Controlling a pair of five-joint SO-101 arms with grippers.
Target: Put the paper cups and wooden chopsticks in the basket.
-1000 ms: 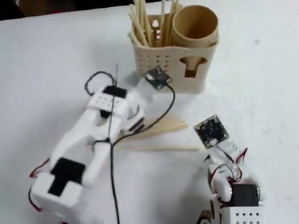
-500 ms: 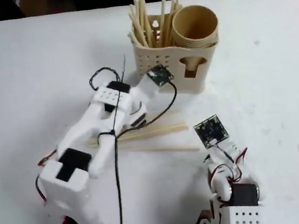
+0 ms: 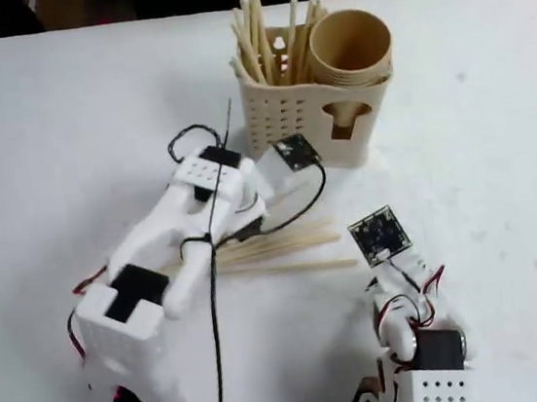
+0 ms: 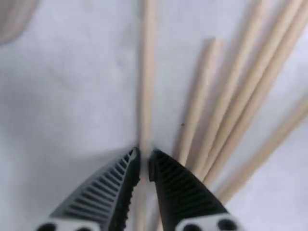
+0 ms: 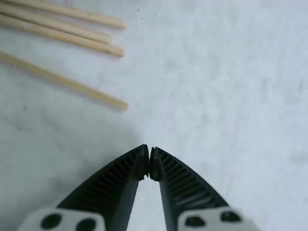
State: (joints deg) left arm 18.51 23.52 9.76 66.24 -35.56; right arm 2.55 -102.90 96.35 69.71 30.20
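Chopsticks point(image 3: 289, 247) lie loose on the table point(image 3: 496, 134), near the basket point(image 3: 308, 123) holding the cups point(image 3: 353, 48). Left gripper point(image 4: 144, 156) is pinched almost closed right at one stick point(image 4: 147, 72), and whether it grips is unclear. Right gripper point(image 5: 148, 161) is closed, empty, beside the stick ends.

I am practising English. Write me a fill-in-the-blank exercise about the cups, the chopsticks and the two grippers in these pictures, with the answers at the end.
1. The paper cups sit stacked ____ the basket.
2. The loose chopsticks lie ____ on the table.
3. The right gripper is ____ and holds nothing.
4. The left gripper is shut on ____ chopstick.
Answers: inside; flat; shut; one.
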